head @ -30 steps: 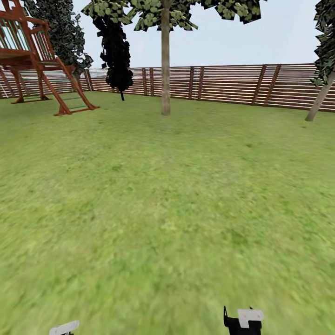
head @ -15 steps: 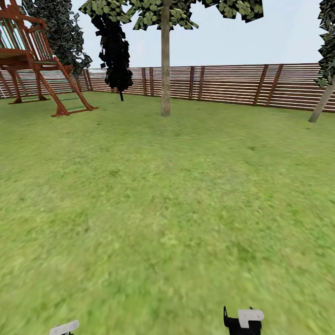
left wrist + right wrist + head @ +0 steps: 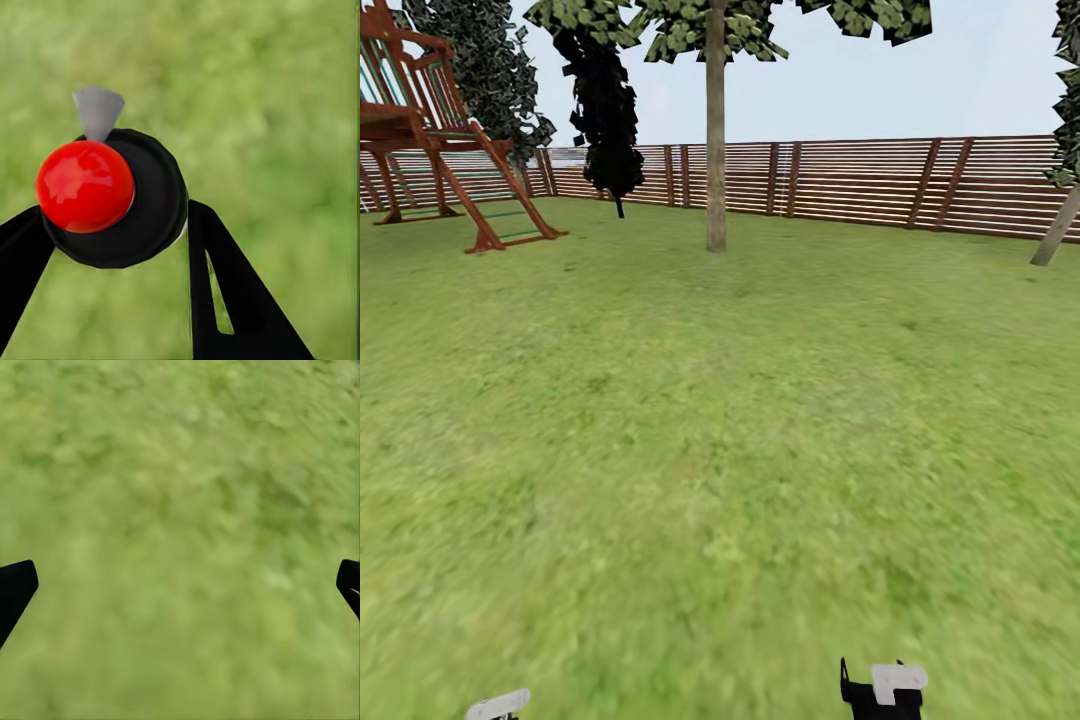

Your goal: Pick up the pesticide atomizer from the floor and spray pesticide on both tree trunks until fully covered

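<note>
In the left wrist view the left gripper (image 3: 112,225) has its black fingers (image 3: 225,285) clenched on the pesticide atomizer (image 3: 112,199), a round dark bottle with a red knob and a grey nozzle tip, pressed from both sides and carried above blurred grass. In the right wrist view the right gripper (image 3: 180,585) is released: its two fingers (image 3: 15,589) sit far apart at the picture's sides with nothing between them, over the floor (image 3: 180,510).

In the head view both arms hang low at the near edge of the lawn, and open grass runs ahead to the tree trunk (image 3: 716,130), a straight grey-tan column standing just before the fence (image 3: 860,185). A second, leaning trunk (image 3: 1057,232) stands at the far right edge, a wooden play frame (image 3: 440,130) toward the far left corner, and a near-black conifer (image 3: 605,110) beside it.

The trunk looks well apart from the robot, so spraying from here would likely scatter pesticide onto grass. The nozzle's heading relative to the trunk cannot be told; a wrong aim would miss. A jolt while driving could twist the small bottle in the grip.
</note>
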### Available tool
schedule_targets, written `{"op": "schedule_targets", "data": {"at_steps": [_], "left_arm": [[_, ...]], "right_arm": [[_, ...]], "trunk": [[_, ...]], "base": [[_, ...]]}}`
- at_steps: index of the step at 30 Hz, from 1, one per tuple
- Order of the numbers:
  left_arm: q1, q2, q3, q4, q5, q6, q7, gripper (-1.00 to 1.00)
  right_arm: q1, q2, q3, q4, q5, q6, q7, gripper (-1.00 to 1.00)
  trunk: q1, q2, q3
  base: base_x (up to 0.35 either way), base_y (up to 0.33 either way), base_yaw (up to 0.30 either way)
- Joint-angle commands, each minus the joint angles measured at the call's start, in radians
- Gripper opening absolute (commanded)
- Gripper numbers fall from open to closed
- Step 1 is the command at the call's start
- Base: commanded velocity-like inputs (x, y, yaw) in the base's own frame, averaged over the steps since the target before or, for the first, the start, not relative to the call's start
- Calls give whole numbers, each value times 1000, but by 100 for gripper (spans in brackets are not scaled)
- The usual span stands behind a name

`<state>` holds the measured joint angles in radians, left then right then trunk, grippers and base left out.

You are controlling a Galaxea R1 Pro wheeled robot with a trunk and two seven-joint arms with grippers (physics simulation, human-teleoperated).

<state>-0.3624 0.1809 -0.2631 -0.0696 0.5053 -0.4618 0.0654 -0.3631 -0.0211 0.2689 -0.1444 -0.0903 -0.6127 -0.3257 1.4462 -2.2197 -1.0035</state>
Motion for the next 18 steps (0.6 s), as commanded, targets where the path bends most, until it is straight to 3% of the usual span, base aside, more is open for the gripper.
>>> {"op": "schedule_targets", "data": {"at_steps": [1, 18], "left_arm": [[0, 0, -8, -1, 2, -2, 7, -100], [0, 0, -8, 0, 2, -1, 7, -100]], "right_arm": [[0, 0, 9, 0, -9, -3, -3, 100], [0, 0, 9, 0, -9, -3, -3, 100]], "trunk": [[0, 0, -1], [0, 0, -1]], "base": [[338, 0, 0], [338, 0, 0]]}}
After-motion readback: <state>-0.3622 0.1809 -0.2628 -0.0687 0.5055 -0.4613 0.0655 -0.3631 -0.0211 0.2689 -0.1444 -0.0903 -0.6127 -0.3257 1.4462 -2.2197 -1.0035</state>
